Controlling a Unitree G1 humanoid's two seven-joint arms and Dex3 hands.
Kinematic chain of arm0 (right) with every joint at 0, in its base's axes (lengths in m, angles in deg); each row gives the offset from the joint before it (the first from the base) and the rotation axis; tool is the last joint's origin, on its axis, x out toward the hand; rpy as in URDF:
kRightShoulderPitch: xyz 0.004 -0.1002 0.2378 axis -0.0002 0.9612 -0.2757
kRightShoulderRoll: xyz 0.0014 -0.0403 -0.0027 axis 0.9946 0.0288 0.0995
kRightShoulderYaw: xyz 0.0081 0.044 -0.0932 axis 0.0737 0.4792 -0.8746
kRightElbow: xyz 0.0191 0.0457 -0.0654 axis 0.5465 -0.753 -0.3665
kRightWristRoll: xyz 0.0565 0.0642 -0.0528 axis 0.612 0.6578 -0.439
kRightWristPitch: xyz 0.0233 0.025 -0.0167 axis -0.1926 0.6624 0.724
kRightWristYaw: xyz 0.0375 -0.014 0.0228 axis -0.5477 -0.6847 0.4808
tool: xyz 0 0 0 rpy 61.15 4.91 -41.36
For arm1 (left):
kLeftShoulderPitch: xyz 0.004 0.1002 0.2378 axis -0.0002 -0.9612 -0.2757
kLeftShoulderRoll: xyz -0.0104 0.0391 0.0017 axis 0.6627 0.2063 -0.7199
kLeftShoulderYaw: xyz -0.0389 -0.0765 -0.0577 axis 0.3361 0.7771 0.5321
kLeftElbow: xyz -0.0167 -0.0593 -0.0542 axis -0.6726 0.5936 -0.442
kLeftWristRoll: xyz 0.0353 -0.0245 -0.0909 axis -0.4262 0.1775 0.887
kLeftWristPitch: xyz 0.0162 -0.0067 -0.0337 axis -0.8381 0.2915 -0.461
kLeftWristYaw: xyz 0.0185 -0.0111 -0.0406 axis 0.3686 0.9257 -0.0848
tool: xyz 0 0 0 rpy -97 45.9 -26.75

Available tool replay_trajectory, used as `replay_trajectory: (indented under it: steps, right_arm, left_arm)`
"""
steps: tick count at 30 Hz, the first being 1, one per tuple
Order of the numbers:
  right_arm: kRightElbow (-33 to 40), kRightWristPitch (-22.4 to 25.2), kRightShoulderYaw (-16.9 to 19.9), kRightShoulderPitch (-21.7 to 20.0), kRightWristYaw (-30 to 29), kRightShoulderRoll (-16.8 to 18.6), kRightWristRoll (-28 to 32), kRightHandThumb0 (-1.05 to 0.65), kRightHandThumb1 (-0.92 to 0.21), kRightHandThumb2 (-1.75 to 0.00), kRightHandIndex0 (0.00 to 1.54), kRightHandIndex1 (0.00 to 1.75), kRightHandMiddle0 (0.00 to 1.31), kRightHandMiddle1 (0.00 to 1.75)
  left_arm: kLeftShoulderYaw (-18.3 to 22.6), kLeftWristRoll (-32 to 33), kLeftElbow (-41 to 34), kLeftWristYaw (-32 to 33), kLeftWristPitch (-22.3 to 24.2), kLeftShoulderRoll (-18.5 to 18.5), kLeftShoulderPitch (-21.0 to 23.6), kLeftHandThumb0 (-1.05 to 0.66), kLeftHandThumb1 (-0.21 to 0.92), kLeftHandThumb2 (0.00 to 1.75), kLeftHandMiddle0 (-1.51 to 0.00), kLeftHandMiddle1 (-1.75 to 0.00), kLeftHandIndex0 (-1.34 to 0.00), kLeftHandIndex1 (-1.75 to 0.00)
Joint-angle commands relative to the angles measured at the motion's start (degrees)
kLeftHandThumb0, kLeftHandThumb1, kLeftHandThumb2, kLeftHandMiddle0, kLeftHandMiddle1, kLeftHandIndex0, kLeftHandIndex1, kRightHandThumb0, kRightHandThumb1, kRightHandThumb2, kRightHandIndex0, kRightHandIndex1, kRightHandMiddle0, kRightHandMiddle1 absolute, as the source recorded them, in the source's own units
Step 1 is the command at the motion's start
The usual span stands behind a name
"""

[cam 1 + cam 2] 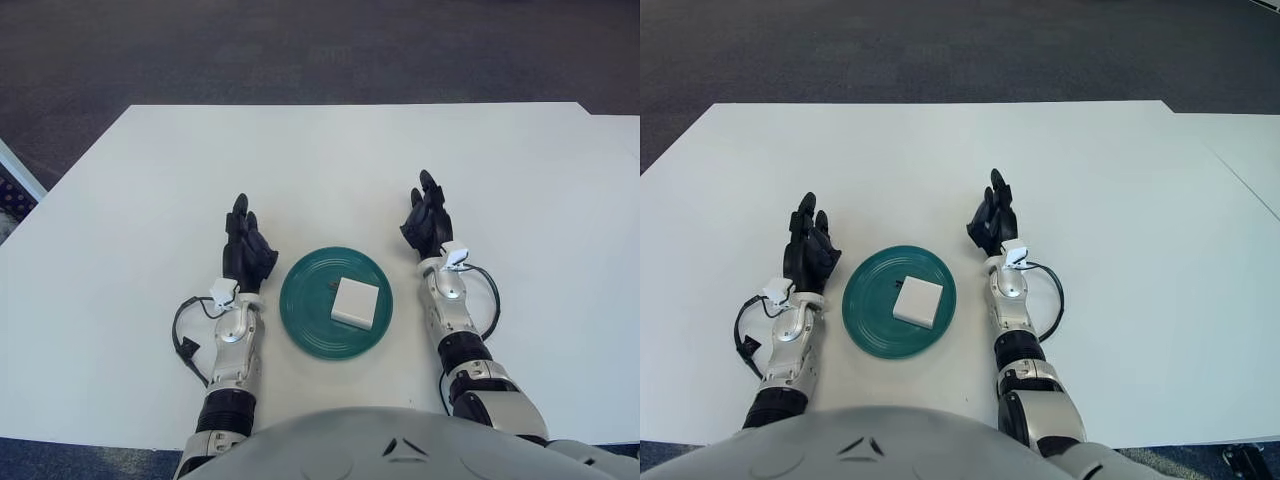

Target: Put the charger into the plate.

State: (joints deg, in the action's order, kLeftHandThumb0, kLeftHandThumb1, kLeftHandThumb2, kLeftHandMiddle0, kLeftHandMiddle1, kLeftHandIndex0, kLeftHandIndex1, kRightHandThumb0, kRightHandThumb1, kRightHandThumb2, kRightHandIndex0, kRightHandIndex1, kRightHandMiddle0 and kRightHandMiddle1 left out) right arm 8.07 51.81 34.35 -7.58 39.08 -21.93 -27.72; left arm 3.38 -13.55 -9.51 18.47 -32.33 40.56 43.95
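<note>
A broad white rectangular bench (330, 160) fills most of the view, with dark carpet beyond its far edge. On it, between the 2 hands, sits a round teal plate (302, 318). The flat white square charger (355, 302) lies inside the plate, toward its right side, so it is nearer the right hand than the left, and closer to the robot's body than either set of fingertips.

The left hand (246, 250) shows just left of the plate's rim; the right hand (426, 219) shows to the right of the plate and a little farther forward, with clear bench between it and the rim. Both black hands point away from the body with fingers loosely extended, holding nothing. Whether the palms touch the bench is hard to make out.

Both silver forearms run straight back toward the torso, whose grey curve cuts off the bottom edge. A black cable loops beside each wrist.
</note>
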Motion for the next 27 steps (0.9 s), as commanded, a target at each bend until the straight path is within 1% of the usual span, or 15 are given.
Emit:
replay_trajectory:
  steps: [1, 3, 5, 8, 15, 20, 25, 26, 27]
  right_arm:
    - [-0.57, 2.57, 0.01, 9.53, -0.06, 2.81, 2.05, -0.91, -0.92, -0.93, 0.07, 0.01, 0.00, 0.15]
    - [3.73, 4.40, -0.95, 11.50, -0.65, 2.98, 1.23, -0.90, -0.92, -0.93, 0.07, 0.01, 0.01, 0.16]
    - [6.02, 5.59, -1.53, 12.54, -0.92, 3.02, 1.00, -0.90, -0.92, -0.92, 0.09, 0.01, 0.01, 0.17]
    - [13.15, 9.07, -3.77, 16.63, -1.25, 2.60, -0.56, -0.90, -0.92, -0.92, 0.10, 0.02, 0.02, 0.18]
    - [23.19, 15.86, -6.58, 22.34, -0.57, 0.77, -0.90, -0.91, -0.92, -0.95, 0.10, 0.00, 0.00, 0.25]
    - [26.17, 18.52, -7.02, 24.44, -0.16, 0.12, 0.17, -0.90, -0.92, -0.97, 0.10, 0.00, 0.00, 0.28]
    - [27.06, 19.41, -7.17, 24.96, 0.58, 0.21, 1.20, -0.88, -0.92, -0.99, 0.10, 0.00, 0.00, 0.27]
    - [27.19, 19.31, -7.07, 25.05, 0.90, 0.19, 1.57, -0.88, -0.92, -0.99, 0.10, 0.00, 0.00, 0.27]
    - [27.28, 19.02, -7.04, 25.11, 1.29, 0.12, 1.86, -0.88, -0.92, -0.99, 0.10, 0.00, 0.00, 0.27]
  left_arm:
    - [0.66, -0.56, 5.32, 0.84, 1.42, -0.58, -3.37, -1.05, 0.92, 0.93, -0.19, 0.00, -0.01, -0.48]
    - [0.56, -0.49, 5.09, 0.53, 1.78, -0.49, -3.39, -1.05, 0.92, 0.94, -0.18, 0.00, 0.00, -0.49]
    - [0.52, -0.46, 5.01, 0.43, 1.89, -0.45, -3.40, -1.05, 0.92, 0.94, -0.18, 0.00, 0.00, -0.49]
    - [0.51, 1.28, 4.81, -1.12, 2.76, -0.61, -3.37, -1.05, 0.92, 0.94, -0.19, 0.00, 0.00, -0.50]
    - [0.78, 5.30, 3.80, -5.16, 3.59, -0.92, -3.67, -1.05, 0.92, 0.91, -0.21, -0.01, 0.00, -0.51]
    - [0.18, 5.35, 0.83, -5.39, 3.86, -1.51, -4.91, -1.05, 0.92, 0.90, -0.20, 0.00, 0.00, -0.51]
    - [0.25, 5.63, -0.69, -5.14, 5.01, -1.46, -5.34, -1.05, 0.92, 0.90, -0.19, 0.00, 0.00, -0.51]
    - [0.13, 5.46, -1.34, -4.94, 5.40, -1.45, -5.65, -1.05, 0.92, 0.90, -0.19, 0.00, 0.00, -0.50]
    - [-0.13, 5.34, -3.19, -4.87, 6.32, -1.17, -6.88, -1.05, 0.92, 0.90, -0.19, 0.00, 0.00, -0.50]
